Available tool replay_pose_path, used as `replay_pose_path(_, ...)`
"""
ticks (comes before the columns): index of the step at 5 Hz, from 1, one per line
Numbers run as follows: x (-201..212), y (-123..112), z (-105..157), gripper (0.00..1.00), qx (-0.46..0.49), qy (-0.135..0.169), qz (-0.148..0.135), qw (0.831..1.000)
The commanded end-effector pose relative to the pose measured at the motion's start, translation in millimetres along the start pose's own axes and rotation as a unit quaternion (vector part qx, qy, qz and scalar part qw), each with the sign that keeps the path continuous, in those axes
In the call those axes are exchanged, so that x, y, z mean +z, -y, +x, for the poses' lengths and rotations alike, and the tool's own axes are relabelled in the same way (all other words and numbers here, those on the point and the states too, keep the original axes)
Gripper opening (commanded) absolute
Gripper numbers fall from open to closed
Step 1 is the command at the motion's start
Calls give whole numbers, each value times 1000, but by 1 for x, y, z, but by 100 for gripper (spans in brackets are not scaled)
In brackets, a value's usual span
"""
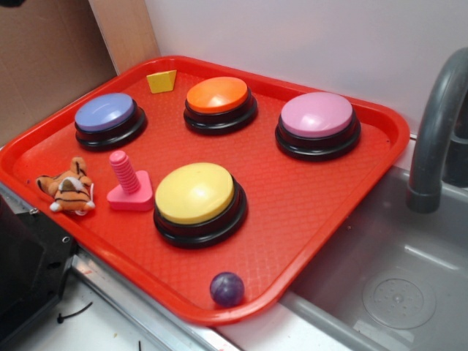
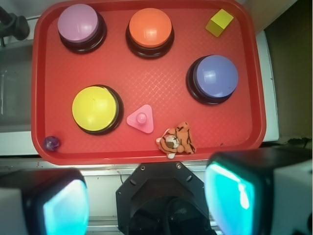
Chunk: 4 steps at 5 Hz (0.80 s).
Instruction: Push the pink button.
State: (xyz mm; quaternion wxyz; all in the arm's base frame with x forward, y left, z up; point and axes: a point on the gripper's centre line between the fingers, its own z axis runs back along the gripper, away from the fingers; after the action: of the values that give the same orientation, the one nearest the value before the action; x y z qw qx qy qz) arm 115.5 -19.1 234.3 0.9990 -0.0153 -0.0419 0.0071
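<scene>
Wrist view: tool spread wide above red tray beside grey sink; pink button untouched.

Exterior views obliquely, wrist straight down; both share red tray.

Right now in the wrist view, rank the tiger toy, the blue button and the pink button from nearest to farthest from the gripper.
1. Tiger toy: at the tray's near edge, just above the gripper.
2. Blue button: mid-tray, right side of the view.
3. Pink button: far corner, upper left of the view.
</scene>
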Motion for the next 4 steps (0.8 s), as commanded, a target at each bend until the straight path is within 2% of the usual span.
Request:
replay_pose_path(1,0,0,0,100,0,0,0,1000)
replay_pose_path(2,-31,31,47,100,-61,39,-7,997)
replay_pose_path(4,-31,31,47,100,-61,39,-7,997)
